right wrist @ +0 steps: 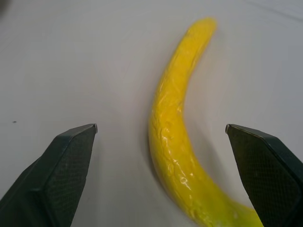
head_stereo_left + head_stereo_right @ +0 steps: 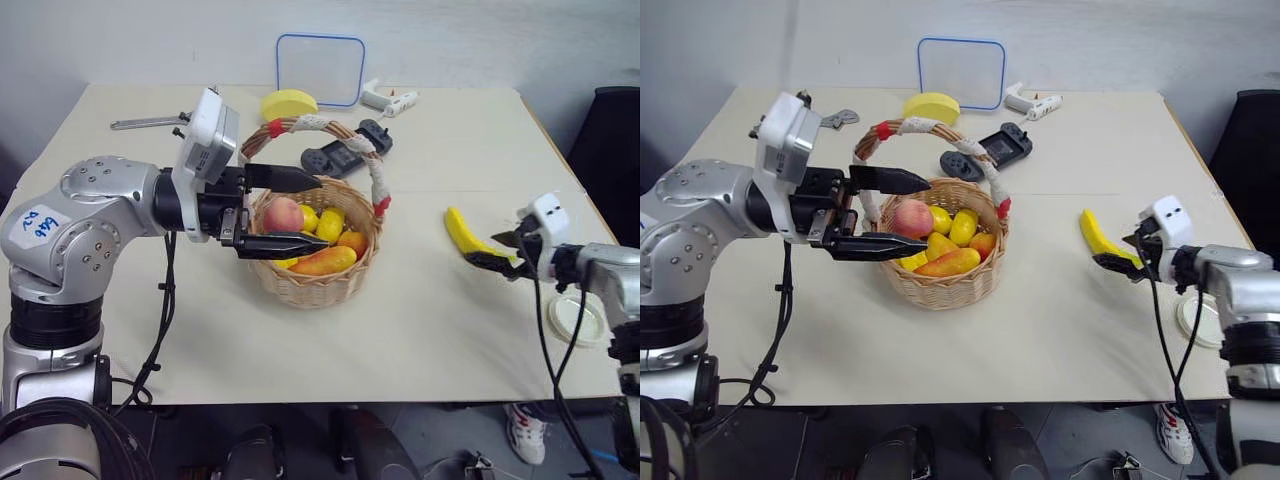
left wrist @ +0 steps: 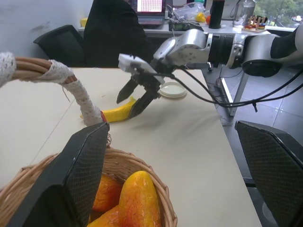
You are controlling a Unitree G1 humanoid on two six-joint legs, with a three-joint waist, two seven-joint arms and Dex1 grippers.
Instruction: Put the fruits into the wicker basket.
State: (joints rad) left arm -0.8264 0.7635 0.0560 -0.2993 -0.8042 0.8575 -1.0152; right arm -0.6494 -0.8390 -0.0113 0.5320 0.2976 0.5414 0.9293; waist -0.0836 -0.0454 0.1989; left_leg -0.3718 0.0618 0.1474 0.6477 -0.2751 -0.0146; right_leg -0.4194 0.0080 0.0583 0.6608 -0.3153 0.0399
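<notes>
I see the banana (image 1: 177,142) lying on the pale table (image 1: 71,56), curving from its narrow tip near the upper middle of the frame down to its thicker end at the lower right. My right gripper (image 1: 163,170) has its two dark fingers (image 1: 61,175) spread wide at the lower corners, the banana between them, touching neither.

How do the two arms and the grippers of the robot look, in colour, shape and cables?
Both arms are silver-grey metal with rounded joint housings and black segments. The left arm carries a white label with blue handwriting, and a black cable hangs below it. The left gripper and right gripper each have two black tapered fingers with finely textured pads and a white box at the wrist. Black cables run along the right arm.
</notes>
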